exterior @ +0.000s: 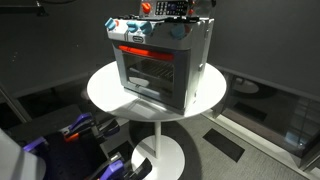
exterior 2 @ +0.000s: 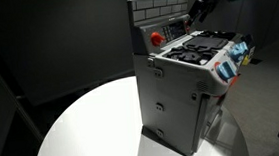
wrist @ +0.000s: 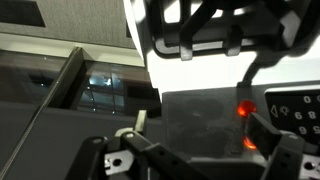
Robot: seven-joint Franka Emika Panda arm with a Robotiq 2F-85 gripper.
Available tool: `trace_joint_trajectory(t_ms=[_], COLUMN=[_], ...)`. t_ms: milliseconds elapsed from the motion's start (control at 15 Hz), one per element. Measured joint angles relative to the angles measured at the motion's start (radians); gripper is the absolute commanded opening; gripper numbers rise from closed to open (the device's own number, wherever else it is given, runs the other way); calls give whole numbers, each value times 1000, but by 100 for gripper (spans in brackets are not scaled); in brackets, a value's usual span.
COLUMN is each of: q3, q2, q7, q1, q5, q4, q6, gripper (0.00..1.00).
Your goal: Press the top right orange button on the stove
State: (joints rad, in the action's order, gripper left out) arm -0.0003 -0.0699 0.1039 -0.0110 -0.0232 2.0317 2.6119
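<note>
The grey toy stove (exterior: 155, 65) with a glass door and a red-orange handle stands on a round white table (exterior: 110, 95). It also shows in an exterior view (exterior 2: 181, 95), with a brick-pattern back panel and an orange-red button (exterior 2: 156, 37) on it. My gripper (exterior: 180, 12) hangs over the stove's top rear, by the back panel (exterior 2: 202, 5). In the wrist view my gripper (wrist: 195, 125) is open and empty, facing a grey panel. An orange button (wrist: 243, 107) glows just beside the right finger, and a second one (wrist: 250, 143) sits below it.
The table stands on a white pedestal base (exterior: 160, 155) on a dark floor. Purple and black clamps sit on my stand beside the table. Dark walls and glass surround the scene.
</note>
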Motion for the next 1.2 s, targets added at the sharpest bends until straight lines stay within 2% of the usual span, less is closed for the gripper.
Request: trace_joint_trajectory(t_ms=[400,600,867,1200], q3=[0,-1,-9,-52], q2=[-9,2,71,209], q7=[1,45,157,176], q1=[3,16,39,54], q5=[-2,-66,-173,-150], q4=[-10,-6,30,102], q6=[-1,-52,-211,-440], gripper=[100,100,100,100])
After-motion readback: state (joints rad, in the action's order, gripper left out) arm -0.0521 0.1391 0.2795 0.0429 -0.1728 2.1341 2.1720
